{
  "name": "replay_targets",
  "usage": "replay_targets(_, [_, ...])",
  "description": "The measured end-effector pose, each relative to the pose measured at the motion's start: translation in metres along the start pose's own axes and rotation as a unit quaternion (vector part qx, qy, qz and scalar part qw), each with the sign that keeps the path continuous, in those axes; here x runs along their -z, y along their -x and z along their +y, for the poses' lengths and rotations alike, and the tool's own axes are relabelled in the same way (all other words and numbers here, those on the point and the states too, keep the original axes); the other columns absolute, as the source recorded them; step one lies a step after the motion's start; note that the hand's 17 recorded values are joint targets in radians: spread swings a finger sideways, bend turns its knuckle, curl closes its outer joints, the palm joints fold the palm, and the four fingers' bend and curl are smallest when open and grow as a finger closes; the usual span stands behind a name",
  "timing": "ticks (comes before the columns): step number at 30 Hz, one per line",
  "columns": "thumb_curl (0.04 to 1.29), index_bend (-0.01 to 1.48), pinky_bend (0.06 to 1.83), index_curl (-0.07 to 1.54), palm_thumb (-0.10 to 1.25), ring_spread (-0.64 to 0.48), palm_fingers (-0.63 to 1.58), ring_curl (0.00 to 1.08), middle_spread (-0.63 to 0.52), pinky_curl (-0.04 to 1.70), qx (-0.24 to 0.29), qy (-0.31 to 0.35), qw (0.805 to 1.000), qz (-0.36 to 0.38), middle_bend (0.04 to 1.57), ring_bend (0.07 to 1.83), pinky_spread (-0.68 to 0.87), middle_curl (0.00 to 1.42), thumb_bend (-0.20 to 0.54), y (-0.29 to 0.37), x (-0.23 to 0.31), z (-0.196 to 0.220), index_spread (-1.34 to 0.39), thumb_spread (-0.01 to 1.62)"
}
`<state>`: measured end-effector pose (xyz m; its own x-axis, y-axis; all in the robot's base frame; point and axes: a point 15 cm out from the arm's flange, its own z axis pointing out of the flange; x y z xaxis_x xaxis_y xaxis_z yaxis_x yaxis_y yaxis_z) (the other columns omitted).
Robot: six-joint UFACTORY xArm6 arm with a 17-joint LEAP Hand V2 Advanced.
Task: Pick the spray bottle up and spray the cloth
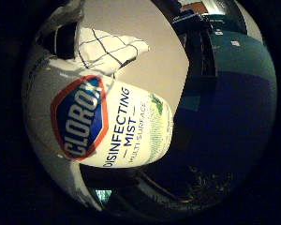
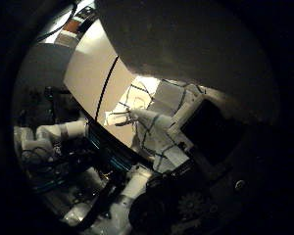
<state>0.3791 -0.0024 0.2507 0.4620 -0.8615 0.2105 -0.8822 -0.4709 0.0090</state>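
The spray bottle [image 1: 103, 117] is white with a red and blue label. It fills much of the right little finger side palm view, close against the palm. In the right thumb side palm view its pale body [image 2: 167, 39] looms large. The cloth [image 1: 108, 45] is white with a dark grid pattern and lies on the beige table [image 1: 164, 37] beyond the bottle. It also shows in the right thumb side palm view [image 2: 152, 98]. My right hand [image 2: 137, 186] has white and black fingers [image 2: 49, 132] curled round the bottle.
A blue surface [image 1: 239, 84] lies beyond the table's edge, with dark objects further off. The beige table top [image 2: 93, 69] has a dark seam running across it beside the cloth.
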Motion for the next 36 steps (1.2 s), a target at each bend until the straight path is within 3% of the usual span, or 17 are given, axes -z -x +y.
replay_targets(12, [0.84,1.16,1.11,0.81,1.03,-0.28,1.09,0.98,-0.18,1.29,-0.01,-0.005,1.0,0.001,1.27,1.27,-0.2,0.95,-0.017,-0.007,0.002,0.001,-0.23,0.82])
replay_targets(23, [0.83,1.16,1.11,0.81,1.03,-0.28,1.09,0.98,-0.18,1.29,-0.046,-0.082,0.995,-0.041,1.27,1.27,-0.21,0.95,-0.017,0.0,0.047,-0.031,-0.23,0.82])
replay_targets(29, [0.83,1.16,1.11,0.81,1.05,-0.28,1.09,0.98,-0.18,1.29,-0.062,-0.125,0.984,-0.109,1.27,1.27,-0.2,0.95,-0.014,0.033,0.071,-0.055,-0.23,0.81])
replay_targets(36, [0.83,1.16,1.1,0.81,1.06,-0.28,1.09,0.97,-0.18,1.29,-0.078,-0.199,0.956,-0.199,1.27,1.28,-0.19,0.95,-0.016,0.078,0.106,-0.093,-0.23,0.81])
